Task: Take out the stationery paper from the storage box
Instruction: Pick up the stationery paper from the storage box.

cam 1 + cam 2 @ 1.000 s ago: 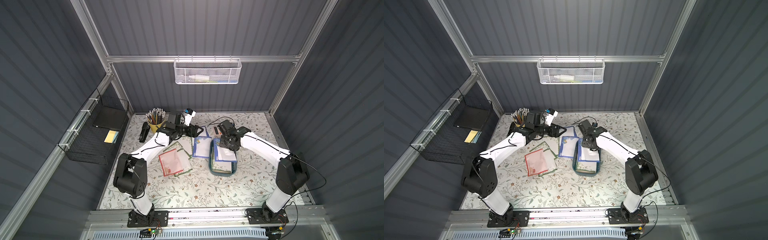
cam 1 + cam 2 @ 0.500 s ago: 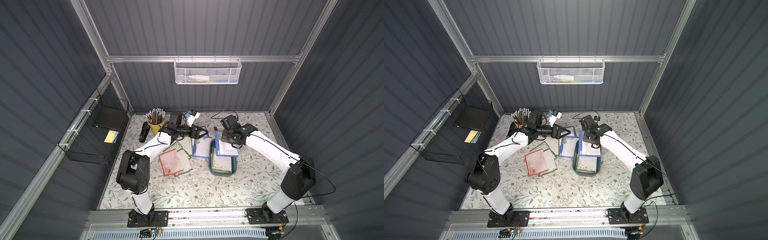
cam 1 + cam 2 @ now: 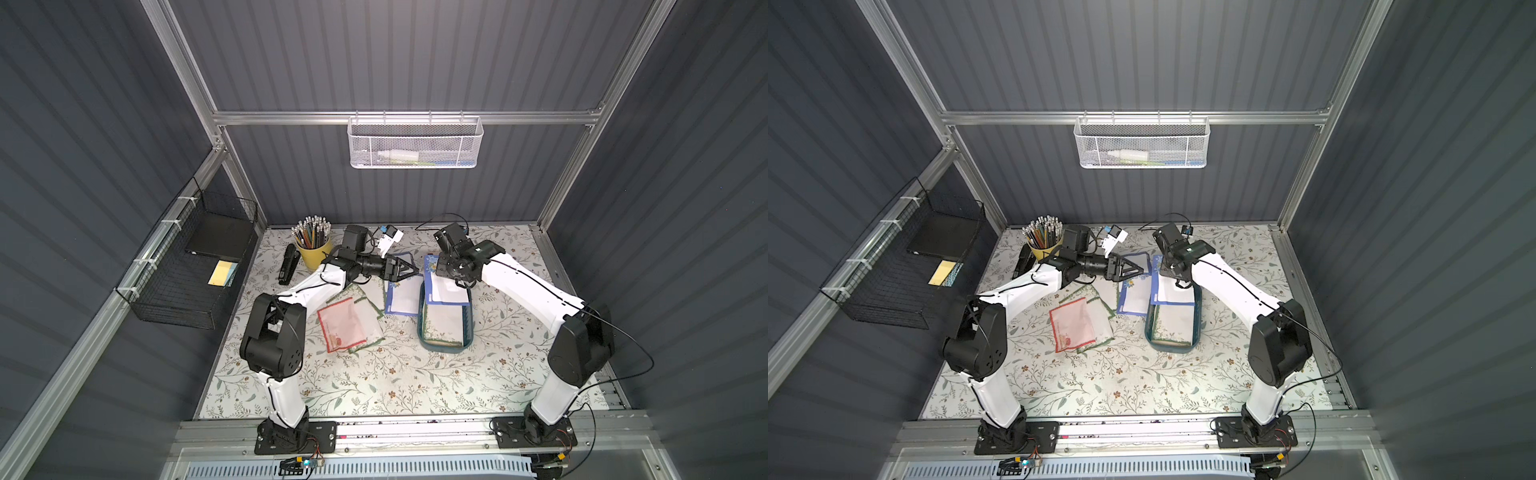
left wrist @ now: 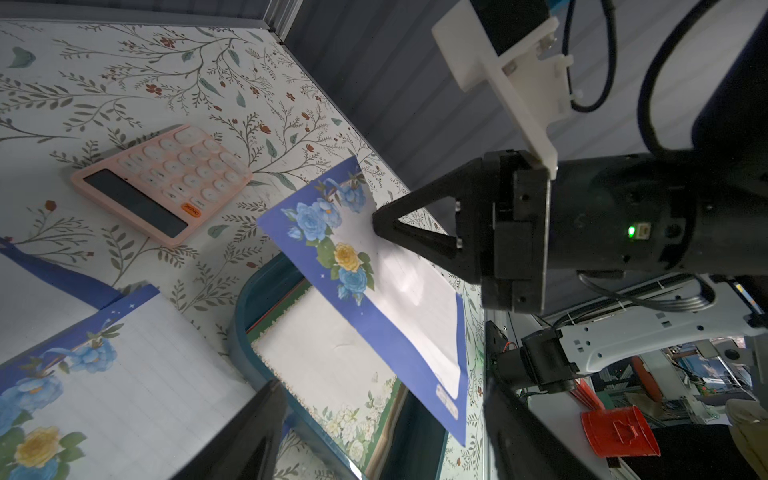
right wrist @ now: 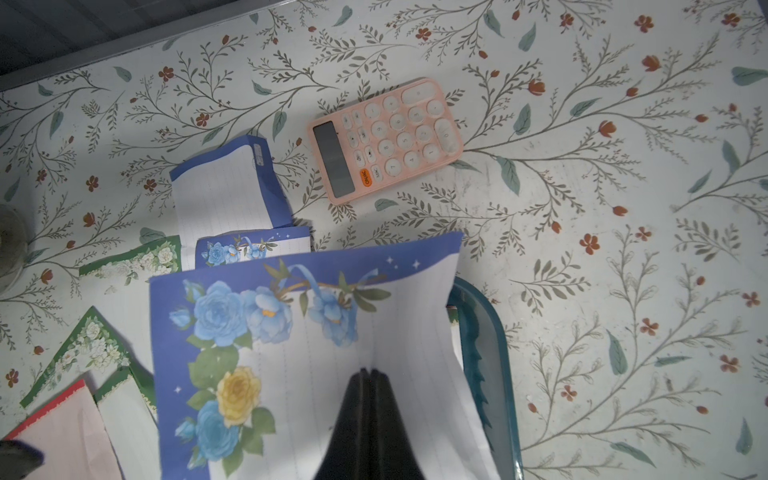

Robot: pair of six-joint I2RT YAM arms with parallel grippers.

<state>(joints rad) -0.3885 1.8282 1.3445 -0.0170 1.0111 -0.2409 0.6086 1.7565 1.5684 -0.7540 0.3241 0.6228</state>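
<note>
My right gripper (image 5: 369, 372) is shut on a blue-floral sheet of stationery paper (image 5: 291, 353) and holds it in the air over the far end of the teal storage box (image 3: 420, 332). The sheet (image 3: 448, 289) hangs at a slant. A green-bordered sheet (image 4: 332, 365) lies flat inside the box. My left gripper (image 3: 414, 269) is open, level, and points at the held sheet from the left, close to its edge, with nothing between its fingers. On the table left of the box lie another blue-floral sheet (image 3: 401, 296), a red-bordered sheet (image 3: 343, 325) and green-bordered sheets (image 3: 368, 305).
A pink calculator (image 5: 384, 139) lies on the table behind the box. A yellow cup of pencils (image 3: 313, 249) and a black stapler (image 3: 289, 264) stand at the back left. A black wire basket (image 3: 195, 266) hangs on the left wall, a white mesh basket (image 3: 413, 143) on the back wall.
My right gripper has raised the blue-floral sheet up and back out of the box. My left gripper has swung right, toward the sheet, and stayed open.
</note>
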